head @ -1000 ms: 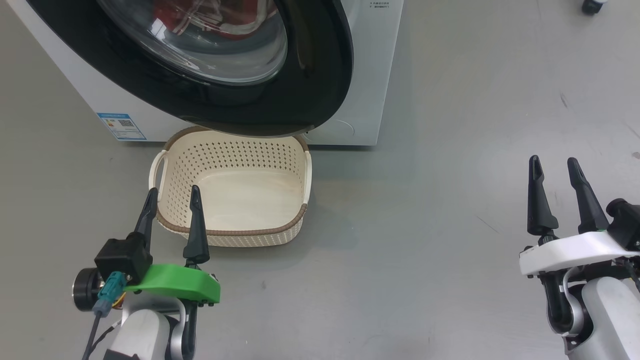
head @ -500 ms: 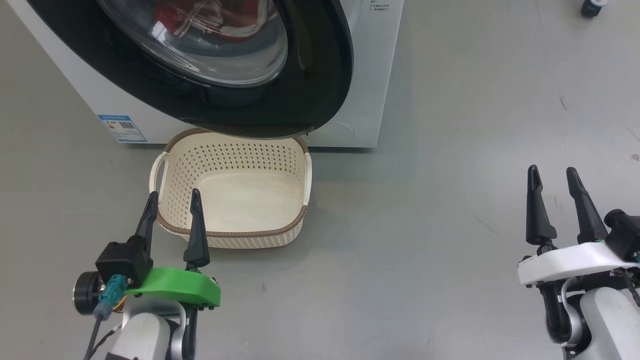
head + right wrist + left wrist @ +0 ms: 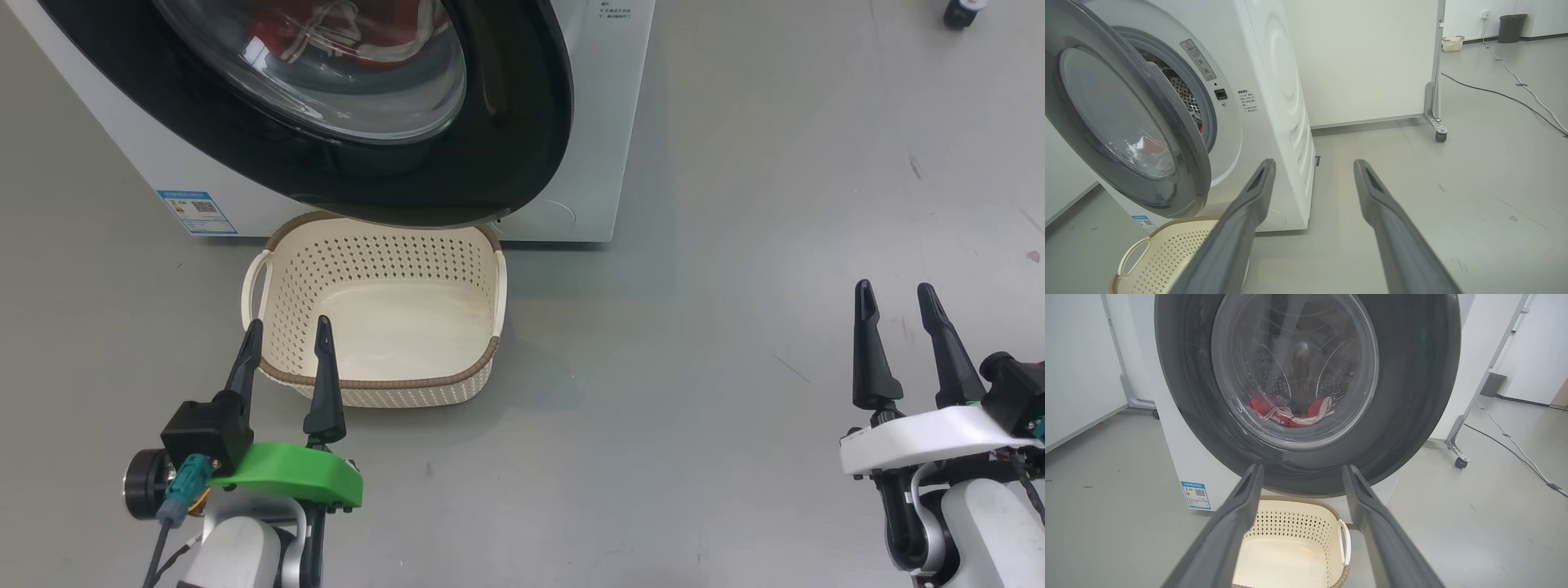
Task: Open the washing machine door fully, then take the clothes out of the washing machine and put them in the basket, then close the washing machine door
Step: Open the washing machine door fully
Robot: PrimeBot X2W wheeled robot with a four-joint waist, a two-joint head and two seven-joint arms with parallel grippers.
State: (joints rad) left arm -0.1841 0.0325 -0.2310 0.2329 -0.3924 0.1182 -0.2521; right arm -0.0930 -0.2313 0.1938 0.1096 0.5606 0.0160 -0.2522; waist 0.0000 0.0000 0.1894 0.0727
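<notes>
Washing machine door [image 3: 506,122] ajar at 11 o'clock of head view; clothes [image 3: 1290,412] in washing machine [image 3: 604,122] drum, behind glass. basket [image 3: 375,382] on floor under door. left gripper [image 3: 290,321] at 7 o'clock, near basket rim, fingers apart, holding nothing; right gripper [image 3: 891,285] at 4 o'clock, likewise.

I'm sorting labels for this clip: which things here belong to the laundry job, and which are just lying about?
Job:
washing machine door, ajar
washing machine
clothes, inside the drum
basket, empty, below the door

Lying about:
floor cable
grey bin
small far basket
wheeled panel
</notes>
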